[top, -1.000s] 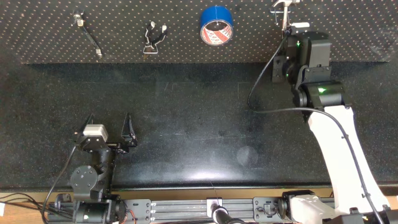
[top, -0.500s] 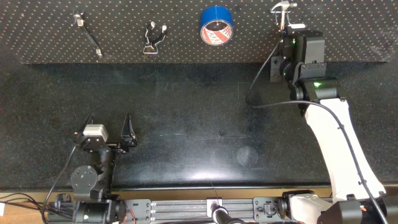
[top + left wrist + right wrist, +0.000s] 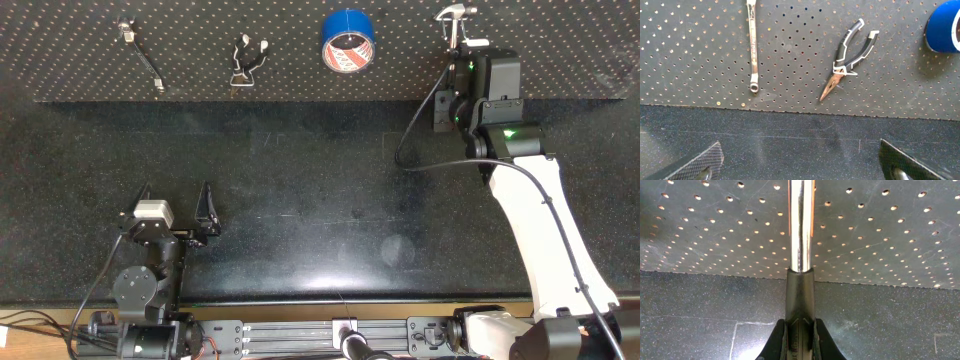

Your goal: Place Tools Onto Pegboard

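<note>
R gripper (image 3: pixel 800 332) clamps black-grip chrome-shaft hammer (image 3: pixel 801 235) upright vs dark perforated pegboard (image 3: pixel 890 240), we think to hook head. L gripper (image 3: pixel 801 162) splayed, idle.

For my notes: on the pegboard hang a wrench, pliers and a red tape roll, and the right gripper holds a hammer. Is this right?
No: the tape roll is blue, not red, as the top view shows; wrench, pliers and the hammer in the right gripper are correct.
</note>
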Robot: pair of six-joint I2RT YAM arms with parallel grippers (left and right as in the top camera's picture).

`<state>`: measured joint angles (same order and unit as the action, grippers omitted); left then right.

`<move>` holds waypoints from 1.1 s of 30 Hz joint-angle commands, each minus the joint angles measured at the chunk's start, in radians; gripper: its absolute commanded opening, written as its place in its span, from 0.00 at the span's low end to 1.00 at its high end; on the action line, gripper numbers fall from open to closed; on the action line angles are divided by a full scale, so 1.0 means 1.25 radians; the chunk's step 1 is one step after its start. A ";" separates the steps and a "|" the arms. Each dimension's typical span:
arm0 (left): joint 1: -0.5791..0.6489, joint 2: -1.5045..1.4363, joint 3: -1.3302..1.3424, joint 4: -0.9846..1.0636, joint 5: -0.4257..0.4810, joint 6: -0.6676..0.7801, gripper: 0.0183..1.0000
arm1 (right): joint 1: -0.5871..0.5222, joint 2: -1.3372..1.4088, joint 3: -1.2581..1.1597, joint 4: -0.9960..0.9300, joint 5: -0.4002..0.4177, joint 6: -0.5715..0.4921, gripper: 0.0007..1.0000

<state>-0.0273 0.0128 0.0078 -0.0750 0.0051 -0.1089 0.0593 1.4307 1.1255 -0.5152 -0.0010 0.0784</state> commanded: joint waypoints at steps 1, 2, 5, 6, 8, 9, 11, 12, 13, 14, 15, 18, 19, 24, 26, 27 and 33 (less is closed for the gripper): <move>0.005 -0.008 -0.002 -0.006 0.006 0.008 1.00 | 0.005 0.012 0.014 -0.009 0.010 0.012 0.11; 0.005 -0.008 -0.002 -0.006 0.006 0.008 1.00 | 0.005 0.012 0.014 -0.010 0.010 0.012 0.17; 0.005 -0.008 -0.002 -0.006 0.006 0.008 1.00 | 0.005 0.013 0.014 -0.014 0.010 0.012 0.54; 0.005 -0.008 -0.002 -0.006 0.006 0.008 1.00 | 0.005 0.013 0.014 -0.014 0.010 0.012 0.61; 0.005 -0.008 -0.002 -0.006 0.006 0.008 1.00 | 0.005 0.013 0.014 -0.014 0.010 0.012 0.88; 0.005 -0.008 -0.002 -0.006 0.006 0.008 1.00 | 0.005 0.013 0.014 -0.014 0.010 0.012 0.95; 0.005 -0.008 -0.002 -0.006 0.006 0.008 1.00 | 0.005 0.013 0.014 -0.014 0.010 0.012 0.96; 0.005 -0.008 -0.002 -0.006 0.006 0.008 1.00 | 0.005 0.013 0.014 -0.014 0.010 0.012 0.96; 0.005 -0.008 -0.002 -0.006 0.006 0.008 1.00 | 0.005 0.013 0.014 -0.013 0.010 0.012 0.96; 0.005 -0.008 -0.002 -0.006 0.006 0.008 1.00 | 0.005 0.012 0.014 -0.013 0.010 0.012 0.96; 0.005 -0.008 -0.002 -0.006 0.006 0.008 1.00 | 0.005 0.012 0.014 -0.013 0.010 0.012 0.96; 0.005 -0.008 -0.002 -0.006 0.006 0.007 1.00 | 0.005 0.011 0.014 -0.008 0.010 0.012 0.96; 0.005 -0.008 -0.002 -0.006 0.006 0.007 1.00 | 0.005 0.009 0.014 -0.003 0.010 0.012 0.96; 0.005 -0.008 -0.002 -0.006 0.006 0.008 1.00 | 0.005 0.002 0.014 0.054 0.010 0.012 0.97; 0.005 -0.008 -0.002 -0.006 0.006 0.008 1.00 | 0.005 -0.005 0.014 0.046 0.010 0.012 0.97; 0.005 -0.008 -0.002 -0.006 0.006 0.008 1.00 | 0.005 -0.019 0.014 0.037 0.010 0.012 0.97; 0.005 -0.008 -0.002 -0.006 0.006 0.008 1.00 | 0.005 -0.179 0.003 0.033 0.010 0.012 0.97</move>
<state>-0.0273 0.0128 0.0078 -0.0750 0.0051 -0.1089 0.0593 1.3418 1.1267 -0.4782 -0.0010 0.0929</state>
